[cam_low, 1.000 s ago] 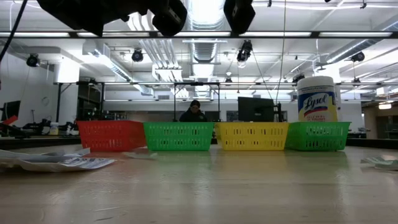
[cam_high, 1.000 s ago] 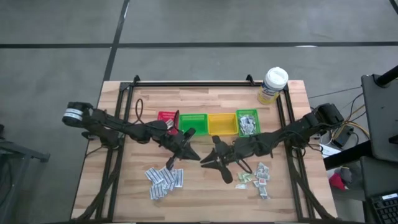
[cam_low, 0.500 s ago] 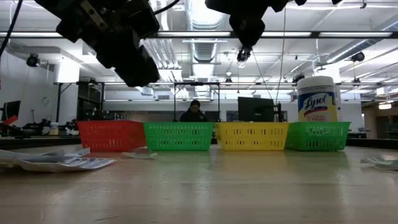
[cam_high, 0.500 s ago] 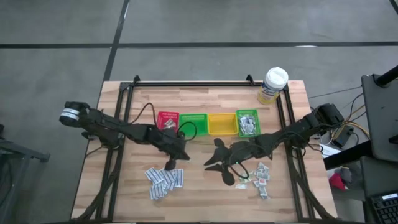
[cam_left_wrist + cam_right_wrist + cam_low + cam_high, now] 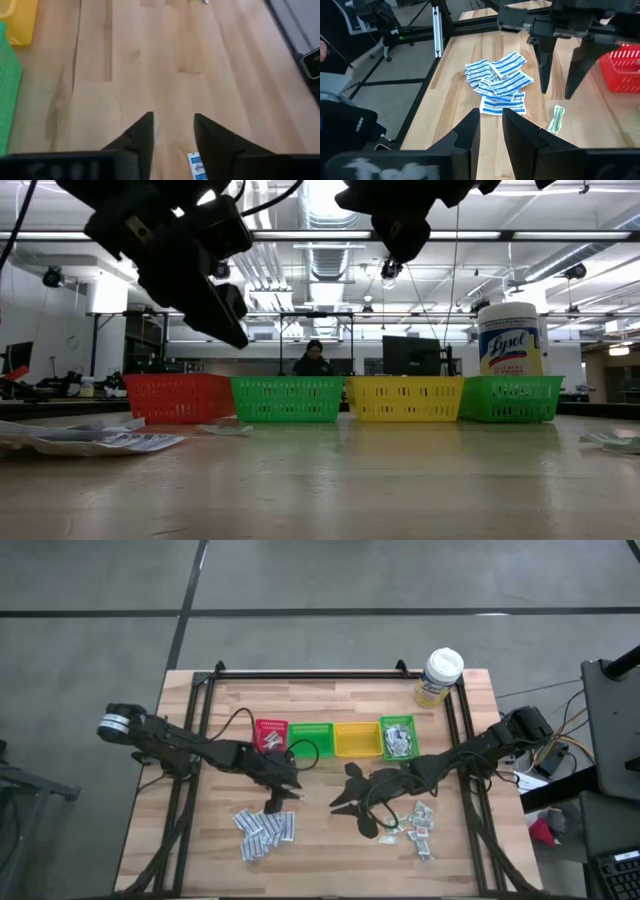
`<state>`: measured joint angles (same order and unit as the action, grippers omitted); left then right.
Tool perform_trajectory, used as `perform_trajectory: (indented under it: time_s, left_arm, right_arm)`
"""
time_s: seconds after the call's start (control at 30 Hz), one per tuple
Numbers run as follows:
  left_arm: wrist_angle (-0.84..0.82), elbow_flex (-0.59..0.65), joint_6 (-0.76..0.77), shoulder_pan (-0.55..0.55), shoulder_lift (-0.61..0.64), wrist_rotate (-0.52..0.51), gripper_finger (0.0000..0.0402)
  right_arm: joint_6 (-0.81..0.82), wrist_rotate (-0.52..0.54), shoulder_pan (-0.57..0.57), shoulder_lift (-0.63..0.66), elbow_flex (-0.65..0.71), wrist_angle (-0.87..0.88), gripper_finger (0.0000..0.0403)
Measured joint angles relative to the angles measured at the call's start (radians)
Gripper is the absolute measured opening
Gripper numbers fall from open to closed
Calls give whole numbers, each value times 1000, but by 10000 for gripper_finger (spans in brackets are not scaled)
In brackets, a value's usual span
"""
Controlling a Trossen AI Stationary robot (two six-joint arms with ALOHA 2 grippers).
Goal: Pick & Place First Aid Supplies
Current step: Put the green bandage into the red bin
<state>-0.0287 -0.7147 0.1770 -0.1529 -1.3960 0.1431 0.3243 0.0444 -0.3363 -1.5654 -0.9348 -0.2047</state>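
Left gripper (image 5: 279, 802) newly parted, seemingly above sachets (image 5: 265, 831).

Table (image 5: 330, 840) is looking like pale wood planks, smooth with a soft sheen. Bins (image 5: 290, 399) are showing as glossy mesh plastic. Blue-striped sachets (image 5: 500, 82), mid-frame in the right wrist view, are looking like crinkly paper. Gripper fingers (image 5: 142, 137) are reading matt black.
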Motion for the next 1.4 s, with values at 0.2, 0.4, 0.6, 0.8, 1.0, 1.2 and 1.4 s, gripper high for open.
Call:
perform_trajectory:
  time_s: [0.2,0.4,0.6,0.8,1.0,1.2,1.4]
  left_arm:
    - [2,-1,-49,-15,-84,-8,176]
    - [8,-45,-86,-21,-174,-13,178]
    - [-87,-136,-139,-21,-261,-63,179]
    - [-246,-218,-144,-21,-329,-110,179]
    - [-245,-232,-145,-19,-361,-125,179]
    - [-244,-232,-133,-19,-356,-129,174]
    - [-242,-231,-115,-19,-356,-139,140]
  right_arm:
    - [-10,0,0,0,0,0,91]
    - [-14,0,0,1,0,0,84]
    - [-15,1,1,1,0,-1,74]
    - [-14,1,1,1,0,-1,77]
    - [-11,1,0,1,0,-1,88]
    - [-11,1,1,1,0,-1,89]
    - [-11,1,0,1,0,-2,77]
